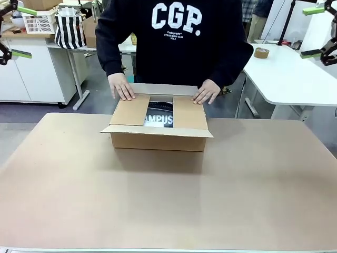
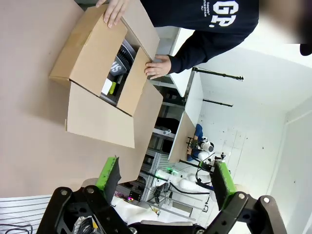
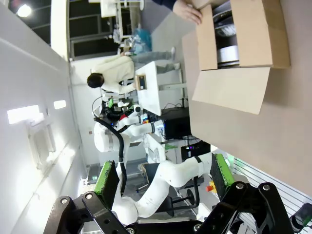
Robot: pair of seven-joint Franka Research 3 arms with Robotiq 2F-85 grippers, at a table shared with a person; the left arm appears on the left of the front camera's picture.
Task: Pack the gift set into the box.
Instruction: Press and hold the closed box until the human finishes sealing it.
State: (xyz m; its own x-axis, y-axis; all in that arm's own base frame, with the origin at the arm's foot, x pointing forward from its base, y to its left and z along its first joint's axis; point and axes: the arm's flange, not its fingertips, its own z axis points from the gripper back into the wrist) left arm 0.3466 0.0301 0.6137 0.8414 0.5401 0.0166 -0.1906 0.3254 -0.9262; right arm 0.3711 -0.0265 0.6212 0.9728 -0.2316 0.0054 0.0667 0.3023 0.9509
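Corrugated brown card suggests the box (image 1: 158,139) is light yet floppy at its flaps, so better gripped by its stiff walls, with the flat gift set (image 1: 159,119) lying inside it, while the left pincer (image 2: 165,165) and right pincer (image 3: 163,168) gape wide and empty, well apart from the box.

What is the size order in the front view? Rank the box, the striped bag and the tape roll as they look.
1. The box, by far the largest.
2. The striped bag.
3. The tape roll, the smallest.
The bag and the roll stand farther from the camera than the box, so their true sizes stay unsure.
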